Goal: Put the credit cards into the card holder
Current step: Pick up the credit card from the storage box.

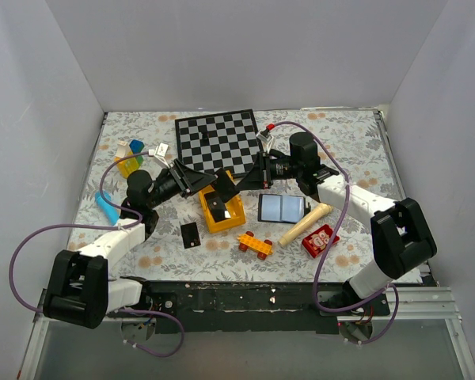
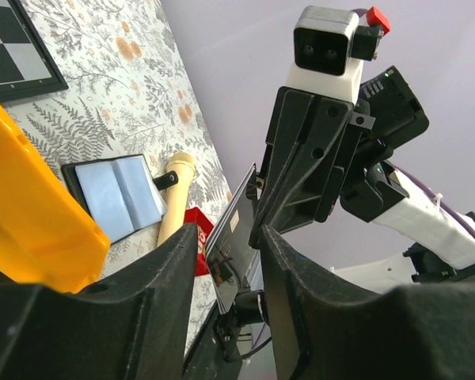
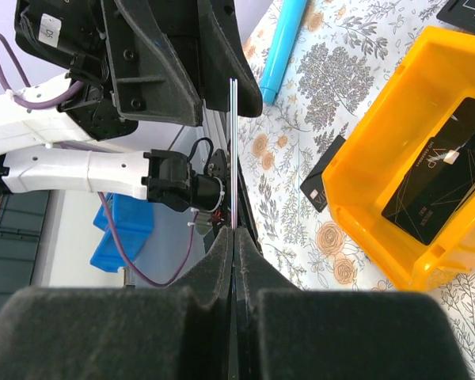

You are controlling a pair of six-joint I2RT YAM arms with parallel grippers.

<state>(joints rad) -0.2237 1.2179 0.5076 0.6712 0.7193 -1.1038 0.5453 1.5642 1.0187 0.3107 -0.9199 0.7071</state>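
Observation:
My right gripper [image 3: 234,233] is shut on a thin black credit card [image 3: 233,150], seen edge-on and held roughly level above the yellow bin [image 1: 222,215]. My left gripper [image 2: 229,261] faces it with a finger on each side of that card [image 2: 233,245]; a gap shows at both faces, so it is open. A second card [image 3: 447,174] lies inside the bin. A third card [image 1: 190,234] lies flat on the cloth beside the bin. The card holder [image 1: 281,207] lies open, blue-grey side up, to the right of the bin.
A chessboard [image 1: 218,140] lies at the back. Coloured blocks [image 1: 131,156] and a blue marker [image 1: 107,207] sit at the left. An orange brick toy [image 1: 255,244], a wooden handle [image 1: 305,224] and a red piece [image 1: 321,240] lie near the holder.

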